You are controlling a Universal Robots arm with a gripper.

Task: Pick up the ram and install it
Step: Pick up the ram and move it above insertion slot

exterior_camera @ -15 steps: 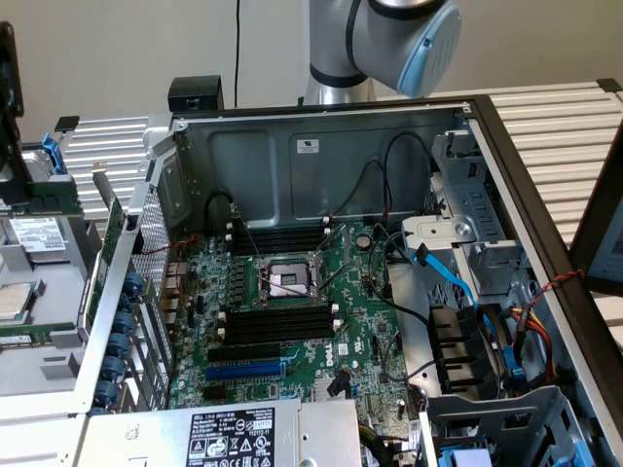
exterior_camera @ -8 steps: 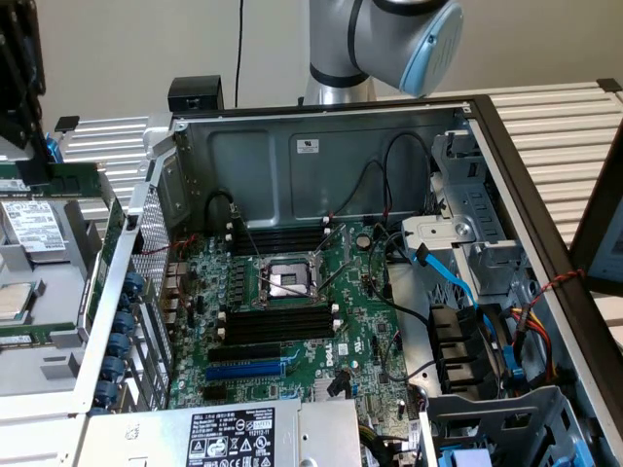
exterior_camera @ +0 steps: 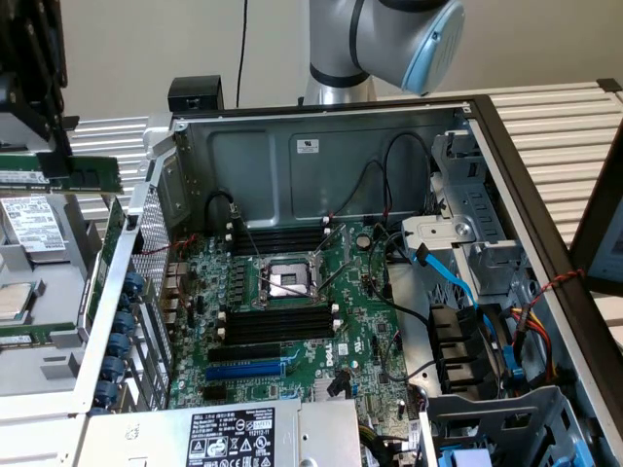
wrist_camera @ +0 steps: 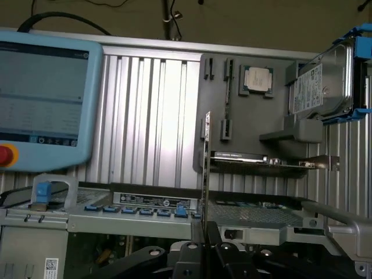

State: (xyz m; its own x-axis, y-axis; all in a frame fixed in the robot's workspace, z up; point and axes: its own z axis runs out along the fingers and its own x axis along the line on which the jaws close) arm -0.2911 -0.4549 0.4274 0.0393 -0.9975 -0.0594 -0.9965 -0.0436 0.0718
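Green ram (wrist_camera: 206, 165) edge-on in the tight, narrow grip of the claw (wrist_camera: 206, 233).

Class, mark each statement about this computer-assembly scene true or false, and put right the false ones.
1. The pincer is shut on the ram. True.
2. The ram sits in the blue slot. False: that slot is empty; the ram is in the pincer, outside the case, off to the exterior view's left.
3. The long black slots are empty. True.
4. The case is closed. False: it is open, with the motherboard in plain sight.
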